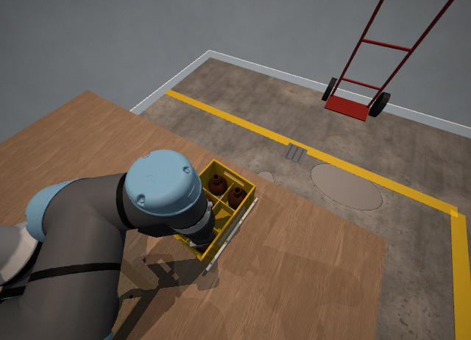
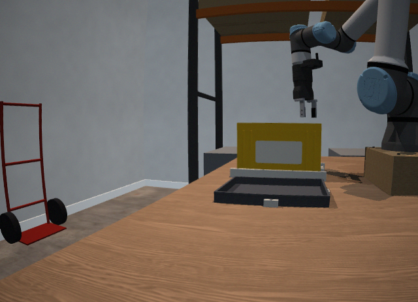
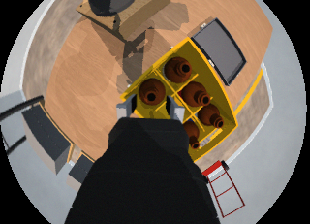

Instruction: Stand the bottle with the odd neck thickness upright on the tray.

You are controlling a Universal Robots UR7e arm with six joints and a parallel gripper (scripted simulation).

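Yellow plastic forms the crate (image 2: 244, 146), which is stood on the wooden desk (image 2: 209, 244) just behind a dark, shallow tray (image 2: 223, 195). The two are set close together, seemingly so that a bottle need only be carried a short way over the crate's near wall. A pale strip (image 2: 276, 173) is seen between them, though what it belongs to cannot be told.

In the wrist view five brown bottles are seen standing upright in the crate's compartments, and one compartment is left bare. The hand (image 2: 307, 112) is held just above the crate's rim, toward its right end in the exterior view, pointed straight down with its fingers (image 2: 302, 110) spread wide and nothing gripped between them. In the wrist view it is centred over one bottle (image 3: 153, 91), at the end of the crate nearest the arm's base (image 2: 388, 177), with a finger showing on either side of the neck. This pose suits a straight descent, so that the neck can be caught from both sides just below the opening.

Which bottle carries the odd neck cannot be judged from these views; the necks look alike at this size. The bottle under the hand is presumably the one now being tried or measured. No bottle has yet been set on the tray. A red hand truck (image 2: 21, 163) is left on the floor at the far left, well apart from the work.
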